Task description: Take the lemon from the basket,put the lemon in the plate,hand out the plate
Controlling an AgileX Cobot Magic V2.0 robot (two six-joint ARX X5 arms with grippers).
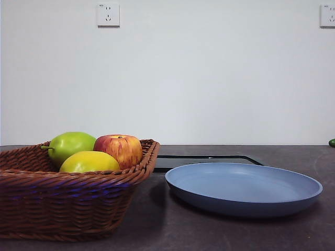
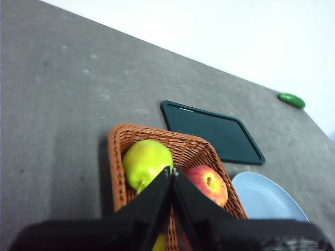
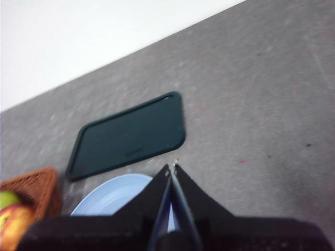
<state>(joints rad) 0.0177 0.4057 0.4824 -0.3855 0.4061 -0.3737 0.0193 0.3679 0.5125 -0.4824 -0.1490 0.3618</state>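
Soft, even light — sharp front view, blurry wrist views (faint shadow beside the basket).

Grey table — basket, plate, tray

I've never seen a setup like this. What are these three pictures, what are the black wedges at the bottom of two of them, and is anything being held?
This is a robot with two arms at a dark table. One picture comes from a low camera looking level across the table; no arm shows in it. The other two come from cameras on each arm's wrist, looking down. The black wedges are each arm's pincer: the left pincer is held up short of the basket, the right pincer short of the plate. Both are shut and hold nothing.

On the table stands a wicker basket holding a lemon, a green pear-like fruit and an apple. Beside it lies an empty blue plate, behind that a flat black tray, and far off a small green thing.
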